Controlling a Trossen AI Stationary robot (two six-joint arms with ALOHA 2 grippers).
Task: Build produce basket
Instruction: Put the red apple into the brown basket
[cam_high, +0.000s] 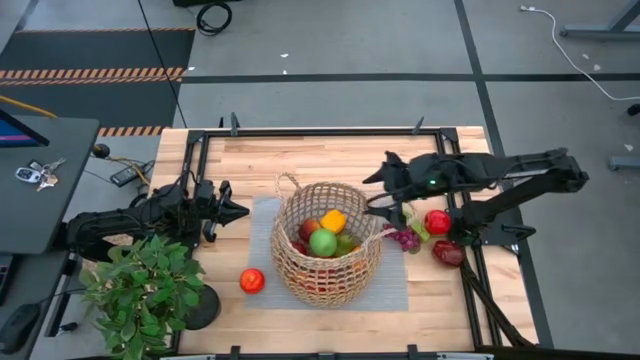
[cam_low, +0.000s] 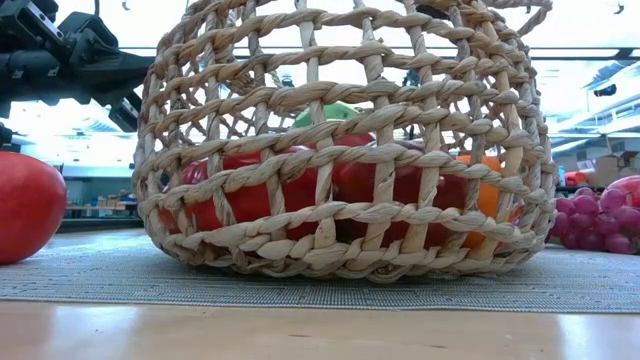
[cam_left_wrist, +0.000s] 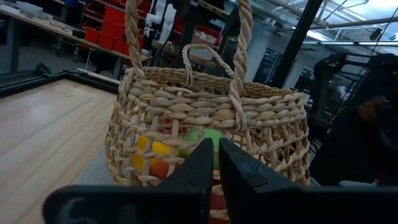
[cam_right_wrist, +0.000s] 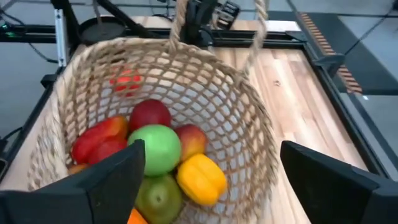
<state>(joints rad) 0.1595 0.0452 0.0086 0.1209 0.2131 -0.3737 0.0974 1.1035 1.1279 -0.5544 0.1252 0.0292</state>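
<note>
The tan wicker basket (cam_high: 327, 243) stands on a grey mat (cam_high: 395, 290) mid-table. It holds produce: a green apple (cam_right_wrist: 158, 148), a yellow pepper (cam_right_wrist: 200, 179), and red fruits (cam_right_wrist: 149, 114). Outside it, a red fruit (cam_high: 252, 281) lies on the table at its near left. To its right lie purple grapes (cam_high: 405, 239), a red apple (cam_high: 437, 222) and a dark red fruit (cam_high: 448, 252). My right gripper (cam_high: 374, 196) hangs open above the basket's right rim, with nothing between its fingers (cam_right_wrist: 118, 177). My left gripper (cam_high: 240, 211) is shut, level, just left of the basket.
A potted green plant (cam_high: 140, 290) stands at the near left corner, close to my left arm. A black frame (cam_high: 320, 131) runs along the table's edges. Bare wood lies beyond the basket, toward the far edge (cam_high: 320, 160).
</note>
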